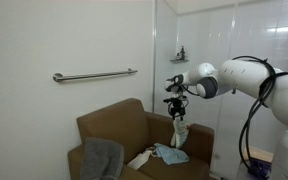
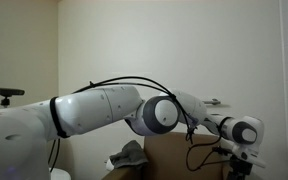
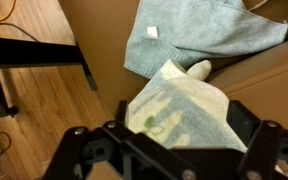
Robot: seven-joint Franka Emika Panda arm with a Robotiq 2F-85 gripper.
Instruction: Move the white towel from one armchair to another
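Wrist view: the end effector (image 3: 171, 140) is open at the white towel (image 3: 184, 105), which hangs lengthwise downward.

In an exterior view, a camera is standing well back and facing the white wall (image 1: 44, 40), taking in the whole brown upholstered armchair (image 1: 134, 130) while the white jointed robot arm (image 1: 249, 80) is reaching in from the frame's right edge. In an exterior view, a camera is sitting close beside that arm (image 2: 104, 110), whose links are filling the frame above the armchair's top (image 2: 174, 155). The wrist view is looking steeply down past the black metal pincer (image 3: 174, 140) from close by, sharing the armchair seat (image 3: 254, 70) and the white cloth towel (image 3: 184, 105) with the distant camera.
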